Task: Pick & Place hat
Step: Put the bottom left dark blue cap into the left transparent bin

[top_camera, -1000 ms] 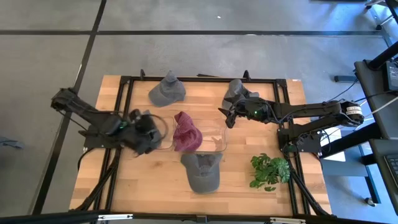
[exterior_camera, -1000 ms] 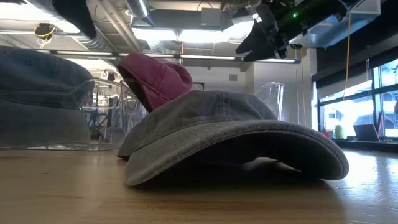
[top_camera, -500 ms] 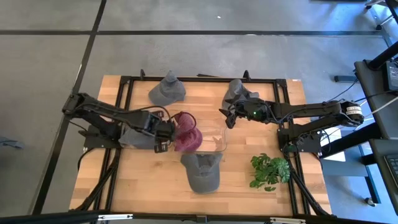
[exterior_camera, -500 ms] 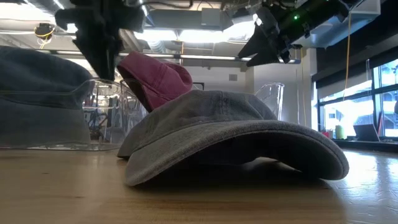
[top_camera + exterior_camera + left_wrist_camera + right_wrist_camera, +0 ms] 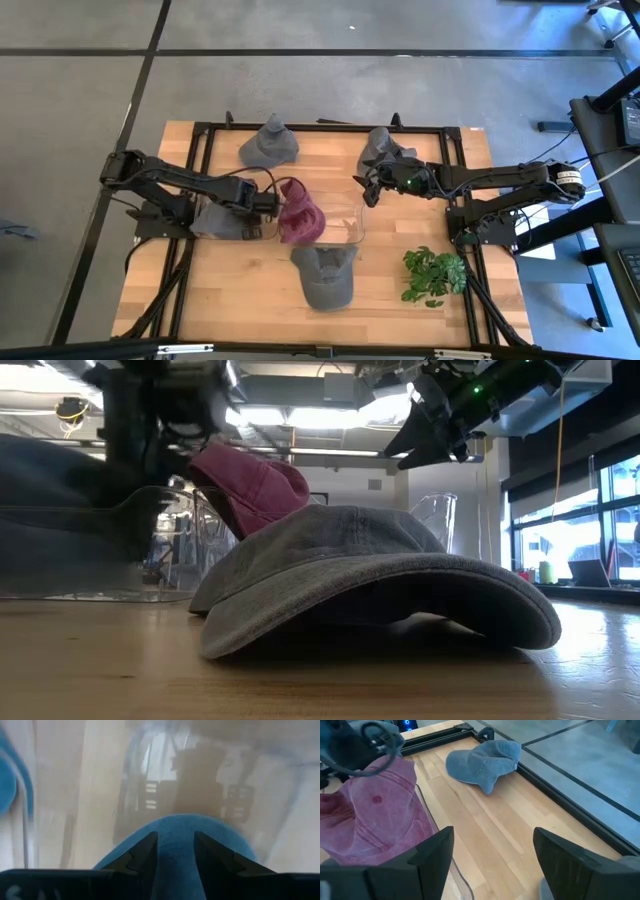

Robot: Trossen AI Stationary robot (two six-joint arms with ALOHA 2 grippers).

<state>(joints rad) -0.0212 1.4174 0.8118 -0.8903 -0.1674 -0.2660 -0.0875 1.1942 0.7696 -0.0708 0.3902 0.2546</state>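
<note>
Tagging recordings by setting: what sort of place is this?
Probably a robotics lab or workshop: a wooden table on a concrete floor, exposed ceiling ducts, and large windows behind.

Five hats: one maroon (image 5: 300,215), four grey-blue, at twelve o'clock (image 5: 268,145), two o'clock (image 5: 380,147), six o'clock (image 5: 325,276), nine o'clock (image 5: 222,216). Two clear bins (image 5: 352,228). One plant (image 5: 433,274).

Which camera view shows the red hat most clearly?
The high view shows the red hat whole, in a clear bin, the left gripper beside it. The low view shows only its top behind the grey hat. The right wrist view crops it; the left wrist view does not show it.
</note>
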